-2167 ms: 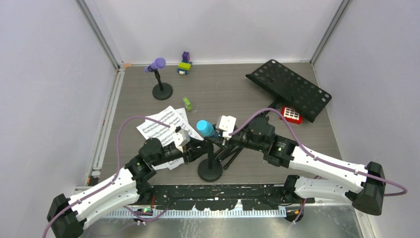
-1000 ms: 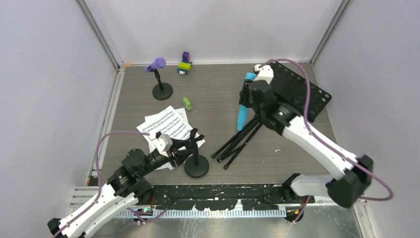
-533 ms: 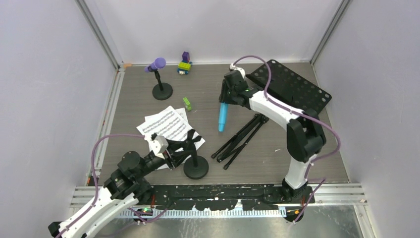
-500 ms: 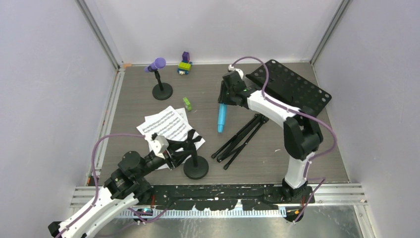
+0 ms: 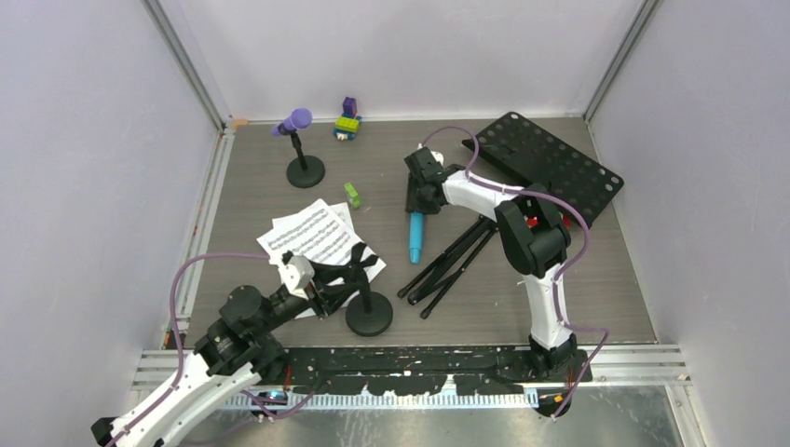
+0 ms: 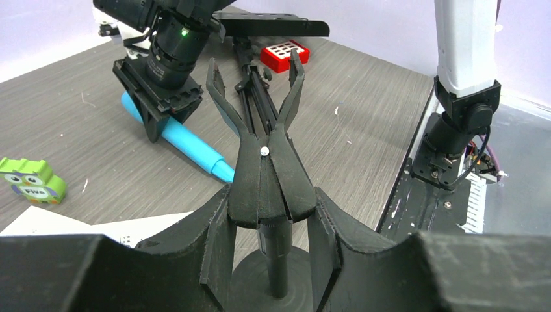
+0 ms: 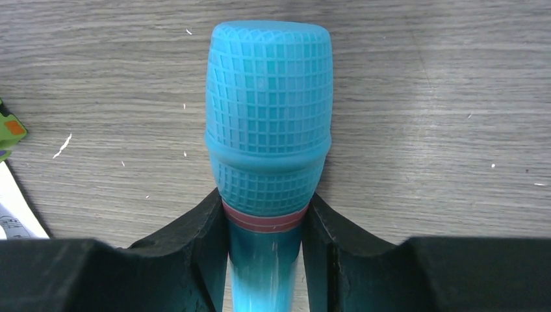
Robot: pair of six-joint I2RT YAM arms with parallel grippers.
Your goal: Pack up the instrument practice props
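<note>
My left gripper [image 5: 337, 284] [image 6: 269, 208] is shut on the clip of a short black round-based mic holder [image 5: 369, 314] [image 6: 266, 162] standing near the front. My right gripper [image 5: 417, 197] [image 7: 263, 214] is shut on the neck of the cyan microphone [image 5: 414, 240] [image 7: 268, 110], which lies low over the table, handle pointing toward me. The purple microphone [image 5: 296, 121] sits in the other holder [image 5: 306, 172] at the back left. White sheet-music pages [image 5: 312, 240] lie left of centre. The black perforated music rack [image 5: 550, 168] lies at the back right, its folded tripod legs [image 5: 456, 256] beside the cyan microphone.
A small red block with a white grid [image 6: 286, 53] sits by the rack. Coloured toy bricks [image 5: 347, 121] stand at the back wall. A green brick [image 5: 352, 194] lies near the pages. Walls close in on three sides.
My right arm carried the cyan microphone from beside the rack leftward and down toward the table's middle. My left gripper drew the mic holder slightly left and has since held almost still.
</note>
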